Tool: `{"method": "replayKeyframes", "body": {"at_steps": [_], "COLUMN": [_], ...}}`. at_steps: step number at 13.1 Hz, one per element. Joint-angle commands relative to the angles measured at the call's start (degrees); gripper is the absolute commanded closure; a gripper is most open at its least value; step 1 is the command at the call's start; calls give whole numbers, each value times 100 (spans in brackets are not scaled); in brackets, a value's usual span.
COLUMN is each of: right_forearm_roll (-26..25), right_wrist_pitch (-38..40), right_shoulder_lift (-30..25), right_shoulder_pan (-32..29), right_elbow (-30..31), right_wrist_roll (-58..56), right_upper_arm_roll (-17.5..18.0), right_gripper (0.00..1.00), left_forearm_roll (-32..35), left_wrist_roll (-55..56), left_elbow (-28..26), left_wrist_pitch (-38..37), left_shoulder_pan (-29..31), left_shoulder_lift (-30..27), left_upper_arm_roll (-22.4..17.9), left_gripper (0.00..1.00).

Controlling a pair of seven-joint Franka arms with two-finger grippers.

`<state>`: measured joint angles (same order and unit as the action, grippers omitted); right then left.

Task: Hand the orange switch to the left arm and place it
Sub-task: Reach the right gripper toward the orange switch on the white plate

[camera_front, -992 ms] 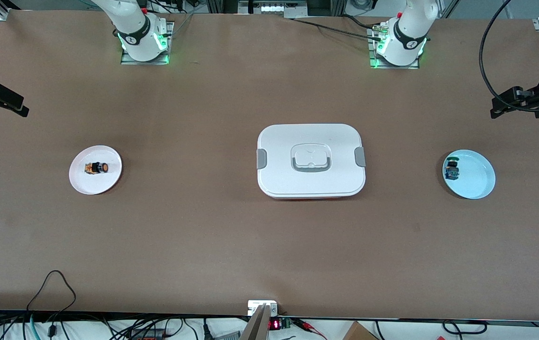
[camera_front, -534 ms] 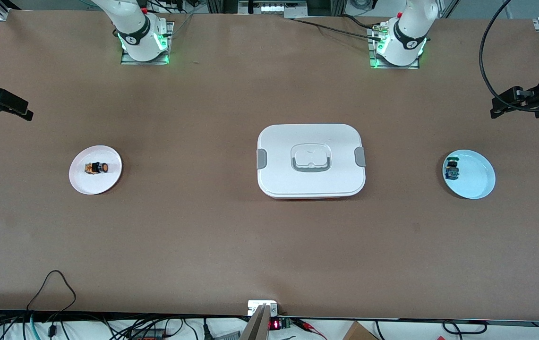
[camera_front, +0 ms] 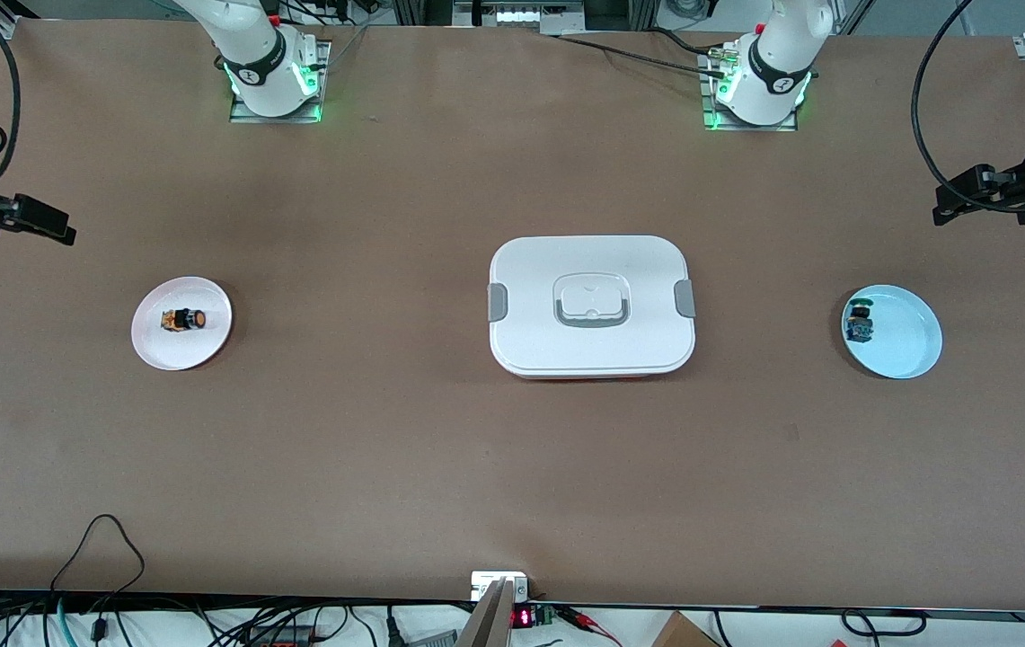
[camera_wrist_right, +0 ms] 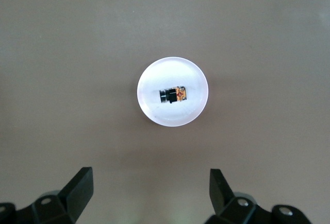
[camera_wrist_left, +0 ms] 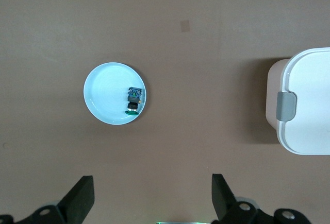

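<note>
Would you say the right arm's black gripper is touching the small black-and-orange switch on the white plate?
Apart. The right wrist view shows the open right gripper hanging above the table, its fingers well clear of the orange switch lying on the white plate.

The front view looks steeply down from high across the table [camera_front: 512, 467], facing the arm bases along its top; the left wrist view looks straight down on the blue plate [camera_wrist_left: 105, 105] and one end of the box [camera_wrist_left: 309, 100]; the right wrist view, seemingly as high, looks down on the pink plate [camera_wrist_right: 172, 118]; the front view shows all three.
</note>
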<state>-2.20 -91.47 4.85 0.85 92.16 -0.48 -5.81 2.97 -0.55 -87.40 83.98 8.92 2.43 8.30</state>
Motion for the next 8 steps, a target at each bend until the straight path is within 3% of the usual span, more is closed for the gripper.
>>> {"method": "replayKeyframes", "body": {"at_steps": [1,8], "right_forearm_roll": [-88,-237], "right_wrist_pitch": [-292,-705], "right_shoulder_lift": [182,779], "right_shoulder_pan": [-23,-32], "right_elbow": [-49,-22], "right_wrist_roll": [39,65], "right_upper_arm_roll": [19,19], "right_gripper": [0,0], "left_forearm_roll": [-113,-113], "left_wrist_roll": [3,20], "left_elbow": [144,135], "left_wrist_pitch": [-127,-127], "left_shoulder_pan": [13,13], "left_shoulder_lift": [39,39], "left_upper_arm_roll": [-13,-13], "left_gripper": [0,0]}}
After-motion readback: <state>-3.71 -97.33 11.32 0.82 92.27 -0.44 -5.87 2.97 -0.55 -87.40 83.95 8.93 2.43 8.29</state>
